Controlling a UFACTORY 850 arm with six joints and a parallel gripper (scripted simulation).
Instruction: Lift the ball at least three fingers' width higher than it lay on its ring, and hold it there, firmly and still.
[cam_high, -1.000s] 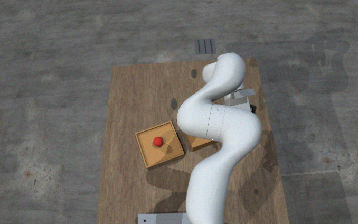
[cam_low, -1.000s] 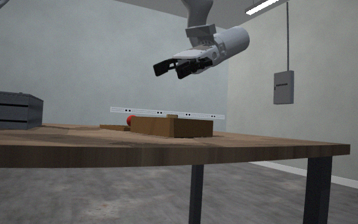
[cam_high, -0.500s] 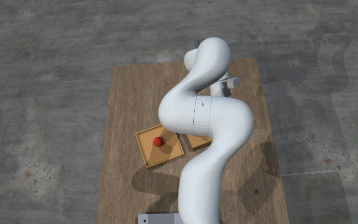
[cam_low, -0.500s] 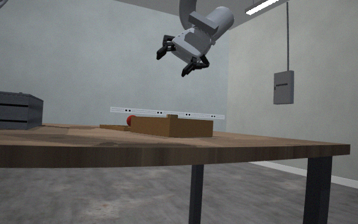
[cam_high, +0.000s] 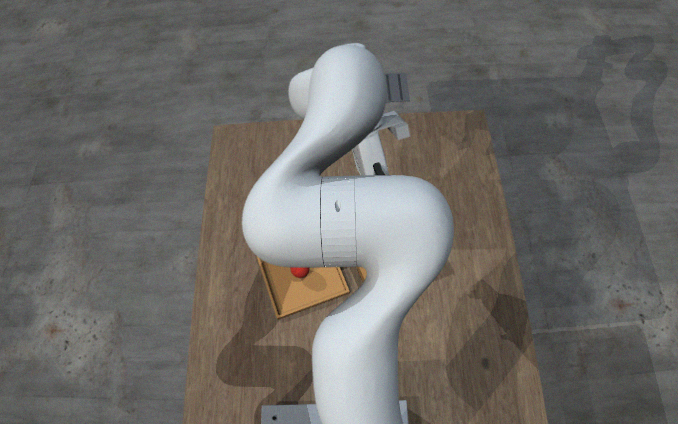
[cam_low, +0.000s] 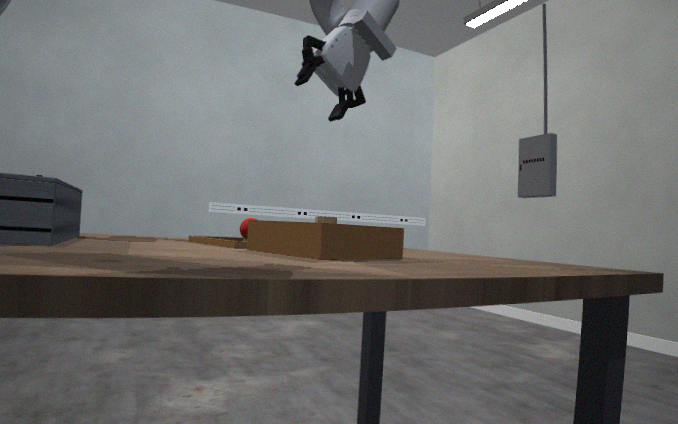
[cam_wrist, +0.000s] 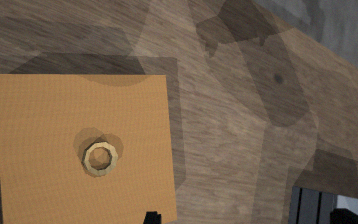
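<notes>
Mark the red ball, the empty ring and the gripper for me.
red ball (cam_high: 299, 271), top view, its visible lower half.
empty ring (cam_wrist: 102, 158), wrist view, its rim.
gripper (cam_low: 322, 95), exterior view, between fingertips.

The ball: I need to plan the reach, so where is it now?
The red ball sits in the shallow tray, half hidden under the arm's elbow in the top view; the open pincer hangs high above.
</notes>
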